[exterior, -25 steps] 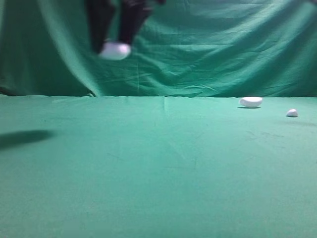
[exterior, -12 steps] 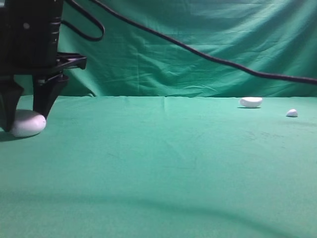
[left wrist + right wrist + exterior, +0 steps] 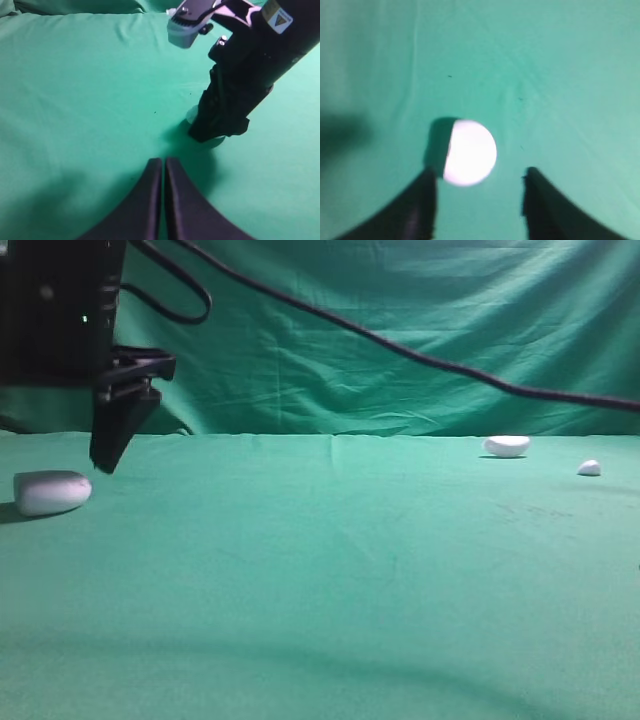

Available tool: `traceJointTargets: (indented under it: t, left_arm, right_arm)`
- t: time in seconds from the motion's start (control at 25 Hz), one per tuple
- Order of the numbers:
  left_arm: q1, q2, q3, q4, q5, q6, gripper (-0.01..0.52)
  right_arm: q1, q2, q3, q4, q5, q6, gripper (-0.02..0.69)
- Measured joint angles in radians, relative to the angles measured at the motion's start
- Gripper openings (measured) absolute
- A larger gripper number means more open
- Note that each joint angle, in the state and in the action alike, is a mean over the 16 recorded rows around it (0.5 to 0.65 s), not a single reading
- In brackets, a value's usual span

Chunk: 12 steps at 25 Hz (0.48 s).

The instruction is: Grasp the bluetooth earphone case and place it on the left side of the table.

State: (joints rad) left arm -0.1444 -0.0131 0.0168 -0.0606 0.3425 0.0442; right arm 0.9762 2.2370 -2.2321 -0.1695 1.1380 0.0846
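Observation:
The white earphone case (image 3: pixel 52 491) lies on the green table (image 3: pixel 330 540) at its far left, free of any grip. My right arm reaches across to the left. One of its fingers (image 3: pixel 115 435) hangs just above and right of the case. In the right wrist view my right gripper (image 3: pixel 479 172) is open and empty, with the case (image 3: pixel 470 152) just ahead of its jaws. My left gripper (image 3: pixel 163 161) is shut and empty, low over the cloth. The right arm (image 3: pixel 240 75) stands ahead of it and hides most of the case (image 3: pixel 217 143).
A smaller white half-dome piece (image 3: pixel 506 446) and a tiny white bit (image 3: pixel 589 468) lie at the back right. A black cable (image 3: pixel 420 358) runs from the right arm across the green backdrop to the right edge.
A second ago the right gripper held the case high in the air. It then set it on the table's left. Now the jaws have let go and risen off it.

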Motion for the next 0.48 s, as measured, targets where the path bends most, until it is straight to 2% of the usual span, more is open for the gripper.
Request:
traceJointTargets:
  t: [0.28, 0.48]
  left_arm:
    - [0.000, 0.000, 0.000, 0.000, 0.000, 0.000, 0.000]
    - [0.000, 0.000, 0.000, 0.000, 0.000, 0.000, 0.000]
  right_arm:
    - [-0.024, -0.213, -0.001, -0.017, 0.108, 0.033, 0.048]
    - [-0.072, -0.400, 0.125, -0.027, 0.120, 0.042, 0.000]
